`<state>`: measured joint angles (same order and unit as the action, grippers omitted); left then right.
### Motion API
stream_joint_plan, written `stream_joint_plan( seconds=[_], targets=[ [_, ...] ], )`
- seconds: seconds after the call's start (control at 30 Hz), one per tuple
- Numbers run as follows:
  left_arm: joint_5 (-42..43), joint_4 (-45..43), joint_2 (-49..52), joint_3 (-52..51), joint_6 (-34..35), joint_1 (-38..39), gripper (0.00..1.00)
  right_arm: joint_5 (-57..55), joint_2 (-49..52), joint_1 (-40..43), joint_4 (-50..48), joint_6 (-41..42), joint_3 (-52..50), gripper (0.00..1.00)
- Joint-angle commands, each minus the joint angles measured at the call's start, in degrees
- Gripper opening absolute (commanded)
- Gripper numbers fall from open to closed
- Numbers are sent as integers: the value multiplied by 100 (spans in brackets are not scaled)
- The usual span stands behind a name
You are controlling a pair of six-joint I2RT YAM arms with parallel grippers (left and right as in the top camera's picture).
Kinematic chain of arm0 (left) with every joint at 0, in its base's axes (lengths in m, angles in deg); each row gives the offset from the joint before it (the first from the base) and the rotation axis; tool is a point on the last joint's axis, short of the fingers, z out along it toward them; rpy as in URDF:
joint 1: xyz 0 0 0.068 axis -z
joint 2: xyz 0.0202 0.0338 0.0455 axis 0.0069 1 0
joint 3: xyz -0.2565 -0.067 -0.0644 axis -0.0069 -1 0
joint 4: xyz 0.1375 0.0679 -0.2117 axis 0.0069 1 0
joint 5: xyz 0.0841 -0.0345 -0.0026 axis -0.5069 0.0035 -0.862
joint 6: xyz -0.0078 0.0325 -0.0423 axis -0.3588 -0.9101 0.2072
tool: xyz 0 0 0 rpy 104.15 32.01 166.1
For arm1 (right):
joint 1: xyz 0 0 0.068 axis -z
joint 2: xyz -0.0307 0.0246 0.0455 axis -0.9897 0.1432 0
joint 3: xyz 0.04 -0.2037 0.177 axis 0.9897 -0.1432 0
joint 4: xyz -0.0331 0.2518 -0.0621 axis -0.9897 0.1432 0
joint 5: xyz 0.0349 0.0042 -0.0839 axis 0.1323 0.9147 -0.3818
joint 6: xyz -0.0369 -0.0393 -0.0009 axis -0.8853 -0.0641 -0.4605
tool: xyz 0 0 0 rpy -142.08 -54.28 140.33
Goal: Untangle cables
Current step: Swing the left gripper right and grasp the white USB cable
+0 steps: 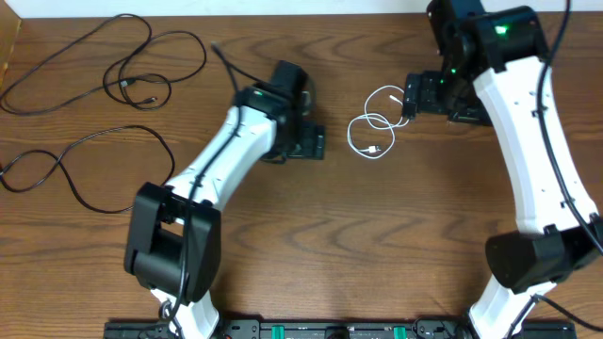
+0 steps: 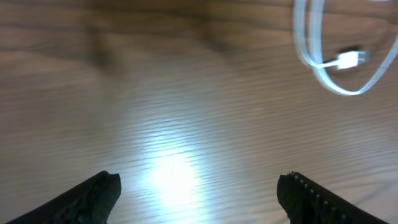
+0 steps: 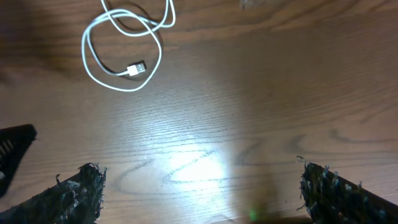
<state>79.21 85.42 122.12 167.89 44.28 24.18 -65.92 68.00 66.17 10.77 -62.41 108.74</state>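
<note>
White cable [image 1: 372, 121] lies coiled on the table [image 1: 311, 235], between left gripper [image 1: 311, 146] and right gripper [image 1: 412, 99], nearer the latter. Upper black cable [image 1: 141, 87] and lower black cable [image 1: 141, 128] lie separately at far left
</note>
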Motion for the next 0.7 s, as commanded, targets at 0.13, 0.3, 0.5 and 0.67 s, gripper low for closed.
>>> stream_joint_plan(
  seconds=[0.13, 0.3, 0.5, 0.67],
  targets=[
    [284, -1088, -24, 48, 385, 402, 86, 304, 103, 313, 72, 122, 0, 99],
    [181, -1884, 227, 33, 835, 437, 85, 1318, 103, 518, 212, -57, 0, 99],
    [374, -2339, 789, 33, 977, 461, 85, 1655, 103, 494, 210, -509, 0, 99],
    [588, -2761, 1211, 33, 1419, 483, 64, 1650, 105, 472, 125, -503, 0, 99]
  ],
)
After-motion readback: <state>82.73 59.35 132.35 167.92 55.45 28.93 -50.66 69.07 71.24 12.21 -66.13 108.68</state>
